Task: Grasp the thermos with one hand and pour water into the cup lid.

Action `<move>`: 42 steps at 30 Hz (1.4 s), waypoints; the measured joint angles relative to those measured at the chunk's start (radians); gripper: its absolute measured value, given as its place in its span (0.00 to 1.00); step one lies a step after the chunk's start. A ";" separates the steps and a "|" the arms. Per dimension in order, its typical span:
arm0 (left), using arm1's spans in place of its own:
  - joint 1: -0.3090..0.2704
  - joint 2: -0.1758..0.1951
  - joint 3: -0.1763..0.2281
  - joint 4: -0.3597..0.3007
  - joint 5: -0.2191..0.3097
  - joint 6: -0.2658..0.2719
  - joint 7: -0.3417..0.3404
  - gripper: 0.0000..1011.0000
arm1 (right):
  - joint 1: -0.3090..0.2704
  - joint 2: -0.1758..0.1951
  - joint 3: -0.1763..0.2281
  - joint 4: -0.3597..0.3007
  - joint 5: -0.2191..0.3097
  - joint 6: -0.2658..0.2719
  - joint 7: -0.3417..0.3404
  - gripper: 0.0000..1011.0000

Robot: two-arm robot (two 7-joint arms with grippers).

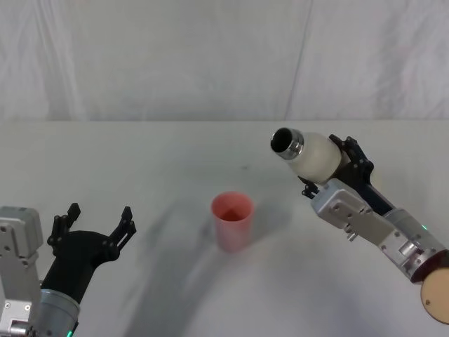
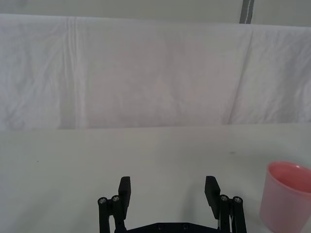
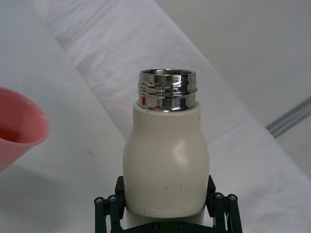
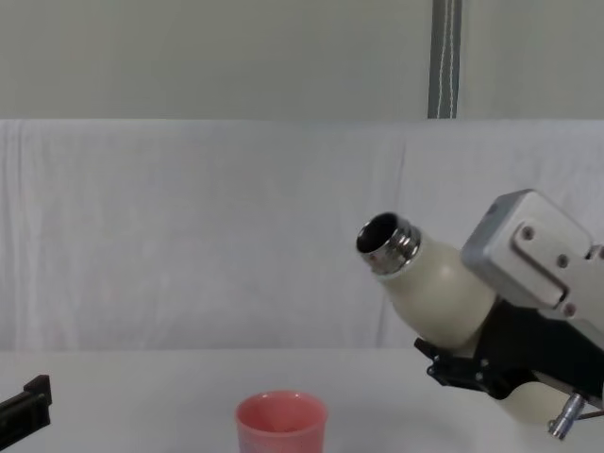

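Observation:
My right gripper is shut on the cream-white thermos, holding it off the table and tilted with its open steel neck pointing up and to the left. In the right wrist view the thermos sits between the black fingers. The pink cup lid stands upright on the table, below and to the left of the thermos mouth, apart from it; the chest view shows the cup lid under the raised thermos. My left gripper rests open at the left, empty.
A white cloth hangs as a backdrop behind the table. A grey vertical post stands behind the backdrop. The pink cup shows at the edge of the left wrist view.

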State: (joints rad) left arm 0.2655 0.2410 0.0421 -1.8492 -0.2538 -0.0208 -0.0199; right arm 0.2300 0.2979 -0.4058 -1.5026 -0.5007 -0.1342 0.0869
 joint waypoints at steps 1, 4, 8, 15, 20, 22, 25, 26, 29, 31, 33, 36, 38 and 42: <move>0.000 0.000 0.000 0.000 0.000 0.000 0.000 0.99 | -0.002 -0.002 0.003 0.000 0.004 -0.002 -0.002 0.94; 0.000 0.000 0.000 0.000 0.000 0.000 0.000 0.99 | -0.012 -0.009 0.019 0.003 0.023 -0.012 -0.009 0.94; 0.000 0.000 0.000 0.000 0.000 0.000 0.000 0.99 | -0.021 -0.013 0.033 0.007 0.039 -0.029 -0.017 0.94; 0.000 0.000 0.000 0.000 0.000 0.000 0.000 0.99 | -0.037 -0.018 0.060 0.017 0.064 -0.076 -0.033 0.94; 0.000 0.000 0.000 0.000 0.000 0.000 0.000 0.99 | -0.047 -0.030 0.076 0.029 0.085 -0.099 -0.044 0.94; 0.000 0.000 0.000 0.000 0.000 0.000 0.000 0.99 | -0.051 -0.042 0.087 0.038 0.102 -0.115 -0.052 0.94; 0.000 0.000 0.000 0.000 0.000 0.000 0.000 0.99 | -0.059 -0.060 0.102 0.052 0.130 -0.134 -0.060 0.94; 0.000 0.000 0.000 0.000 0.000 0.000 0.000 0.99 | -0.062 -0.068 0.110 0.056 0.143 -0.141 -0.061 0.94; 0.000 0.000 0.000 0.000 0.000 0.000 0.000 0.99 | -0.067 -0.076 0.120 0.061 0.157 -0.148 -0.062 0.94; 0.000 0.000 0.000 0.000 0.000 0.000 0.000 0.99 | -0.071 -0.082 0.130 0.063 0.166 -0.150 -0.062 0.94; 0.000 0.000 0.000 0.000 0.000 0.000 0.000 0.99 | -0.076 -0.086 0.137 0.064 0.172 -0.150 -0.062 0.94; 0.000 0.000 0.000 0.000 0.000 0.000 0.000 0.99 | -0.080 -0.090 0.145 0.064 0.179 -0.150 -0.061 0.94; 0.000 0.000 0.000 0.000 0.000 0.000 0.000 0.99 | -0.084 -0.094 0.153 0.066 0.187 -0.150 -0.059 0.94; 0.000 0.000 0.000 0.000 0.000 0.000 0.000 0.99 | -0.089 -0.104 0.166 0.073 0.208 -0.156 -0.054 0.94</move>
State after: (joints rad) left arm 0.2655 0.2409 0.0421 -1.8492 -0.2538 -0.0208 -0.0199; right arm 0.1413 0.1943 -0.2394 -1.4293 -0.2932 -0.2902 0.0329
